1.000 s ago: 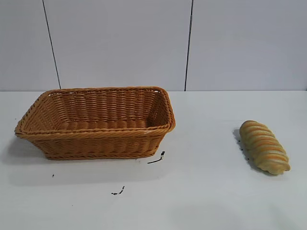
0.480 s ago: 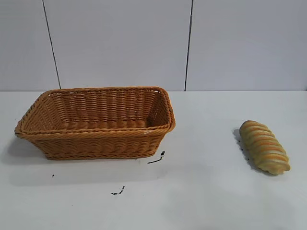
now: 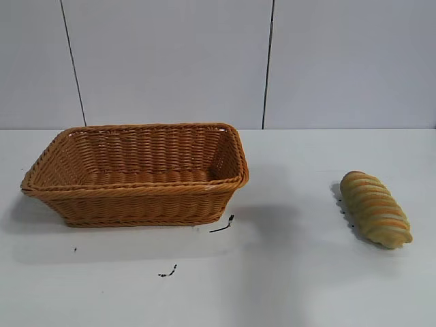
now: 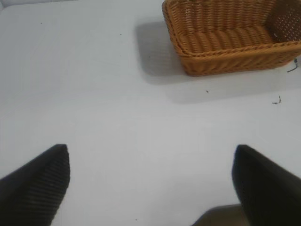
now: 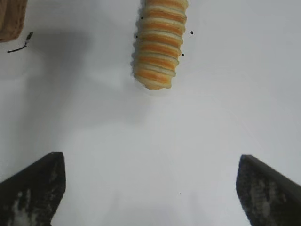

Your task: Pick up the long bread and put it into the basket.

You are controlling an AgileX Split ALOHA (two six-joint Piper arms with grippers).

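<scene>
The basket (image 3: 136,174) sits toward the bench's left side: a rectangular tub of orange-brown woven wicker with flared walls and a braided rim, nothing inside it. The left pincer (image 4: 150,183) hovers over bare bench short of the basket, its 2 dark ribbed fingers (image 4: 35,181) spread wide. A few small black specks (image 3: 222,225) lie just off the basket's near right corner. The bread (image 3: 375,208) lies near the bench's right edge, well apart from the basket, an oval loaf with tan and orange diagonal ridges. The right pincer (image 5: 150,188) hangs above the bench just short of the loaf's end, jaws wide, touching nothing. The bench (image 3: 286,272) is smooth and white; behind stands a pale panelled wall (image 3: 170,61) with 2 dark seams.
</scene>
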